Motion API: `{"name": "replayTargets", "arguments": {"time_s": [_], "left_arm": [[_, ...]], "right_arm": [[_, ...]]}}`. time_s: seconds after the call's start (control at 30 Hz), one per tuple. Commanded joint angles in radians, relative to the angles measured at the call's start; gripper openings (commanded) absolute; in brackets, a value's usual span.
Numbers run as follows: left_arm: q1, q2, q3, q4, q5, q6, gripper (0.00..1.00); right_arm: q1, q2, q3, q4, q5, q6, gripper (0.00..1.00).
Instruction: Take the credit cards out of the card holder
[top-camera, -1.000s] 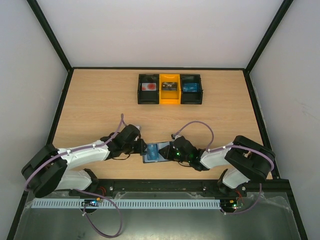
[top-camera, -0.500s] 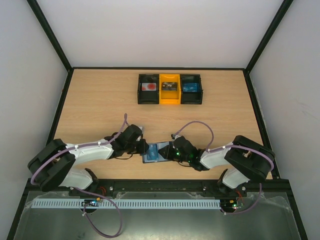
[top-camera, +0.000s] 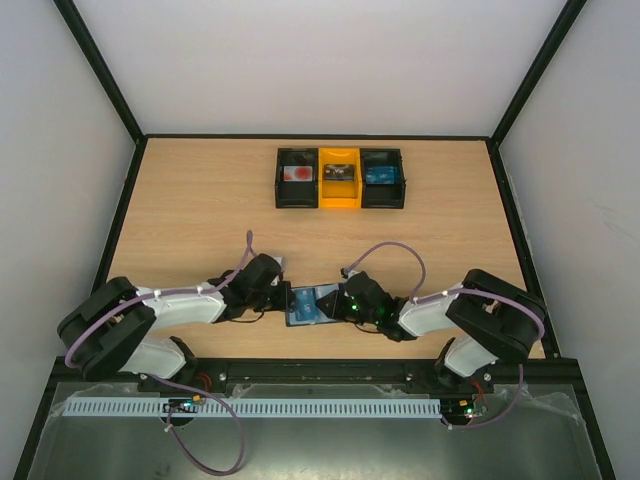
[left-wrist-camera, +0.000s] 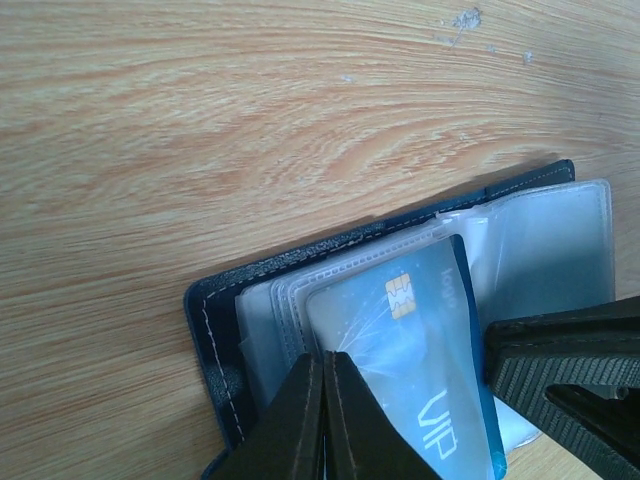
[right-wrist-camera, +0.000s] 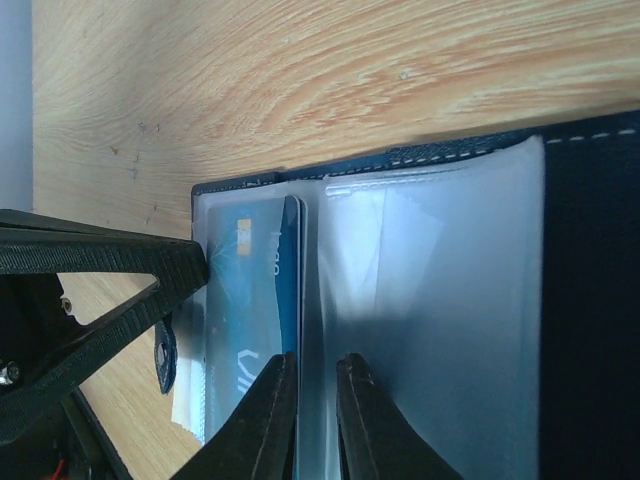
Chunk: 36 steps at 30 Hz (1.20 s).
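The left gripper (left-wrist-camera: 322, 366) was closed, tips touching the blue credit card (left-wrist-camera: 425, 330) just ahead; the right gripper (right-wrist-camera: 317, 366) held its tips slightly apart over the open card holder (right-wrist-camera: 590, 300).

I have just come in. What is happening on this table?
Two robot arms are working on an open card holder that lies on the table, near its front edge. The right gripper is part open at one of its clear sleeves, probably to steady it. The left gripper is shut at the edge of the blue card; whether it really grips the card is unclear. The card sits in its sleeve, not yet out. Three small boxes stand at the back.
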Motion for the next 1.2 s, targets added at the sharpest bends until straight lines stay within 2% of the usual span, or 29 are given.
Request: {"name": "replayTargets", "arguments": {"time_s": [0.0,0.4,0.6,0.93,1.17], "left_arm": [[0.001,0.011,-0.033,0.006,0.021,-0.013,0.03],[0.001,0.01,-0.039,0.007,0.017,-0.013,0.03],[0.001,0.01,-0.043,0.005,0.01,-0.013,0.03],[0.001,-0.013,-0.049,-0.011,-0.005,-0.01,0.09],[0.001,-0.013,-0.056,-0.001,-0.009,-0.008,0.05]], "right_arm": [[0.007,0.027,0.019,0.012,-0.004,-0.004,0.13],[0.008,0.063,0.023,0.057,-0.033,0.001,0.13],[0.008,0.056,0.008,0.074,-0.037,-0.007,0.02],[0.009,-0.022,-0.047,0.061,0.021,-0.01,0.02],[0.008,-0.064,-0.057,0.029,0.048,-0.012,0.02]]}}
